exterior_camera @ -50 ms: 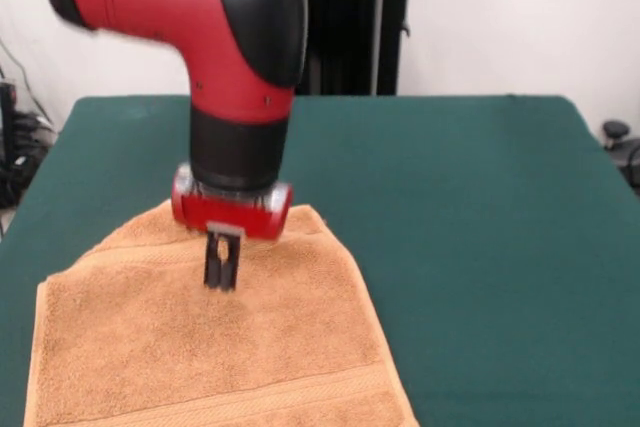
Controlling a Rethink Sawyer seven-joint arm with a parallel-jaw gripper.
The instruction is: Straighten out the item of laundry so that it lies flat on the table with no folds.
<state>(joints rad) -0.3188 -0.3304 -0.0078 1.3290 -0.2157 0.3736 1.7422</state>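
Note:
The item of laundry (200, 347), an orange-tan terry towel, lies on the near left part of the dark green table (470, 207). Its near edge runs out of the picture at the bottom. A woven band crosses it near the front. The far left corner looks turned in, which leaves a slanted edge from the left side up to the back. My gripper (222, 282) hangs straight down over the towel's back half, its tips a few centimetres above the cloth. The two black fingers (212, 265) stand close together, shut. No cloth is pinched between them.
The red and black arm (230, 57) comes down over the table's left half and hides the table behind it. Bare green felt spreads to the right of the towel and behind it. Cables and dark gear sit beyond the table's left and right edges.

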